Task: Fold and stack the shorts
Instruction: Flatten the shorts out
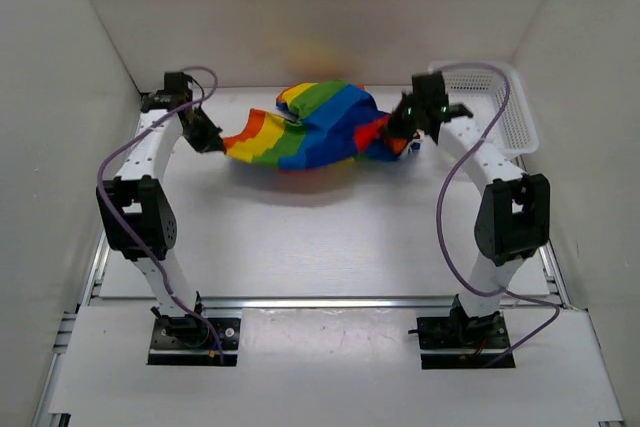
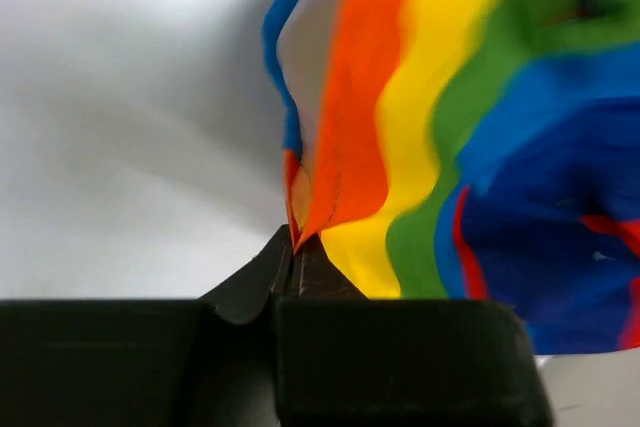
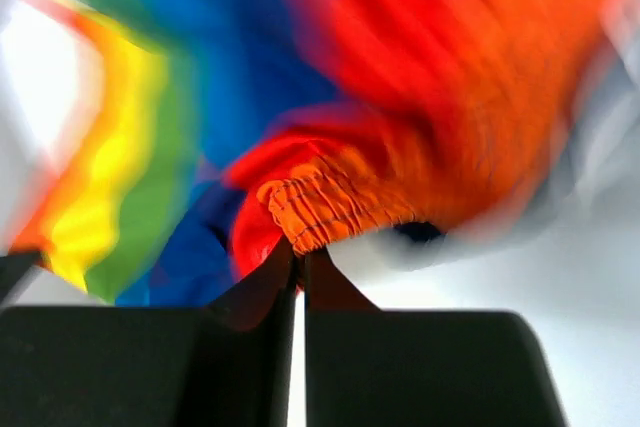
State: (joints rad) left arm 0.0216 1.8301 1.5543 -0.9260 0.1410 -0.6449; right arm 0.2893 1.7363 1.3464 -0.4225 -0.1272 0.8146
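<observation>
Where the two arms rise from their bases at the near edge of the table (image 1: pixel 330 237), each reaches toward the far side with its jaws pressed together on cloth. The left gripper (image 2: pixel 296 250) pinches a corner of the shorts (image 1: pixel 320 125) at the red and orange stripes, fingertips meeting on the fabric. The right gripper (image 3: pixel 300 252) is clamped the same way on a gathered orange elastic edge. Between them the shorts hang bunched over the far half of the table, their stripes rumpled. Beyond the right gripper, a white mesh basket (image 1: pixel 512 107) sits in the far right corner.
</observation>
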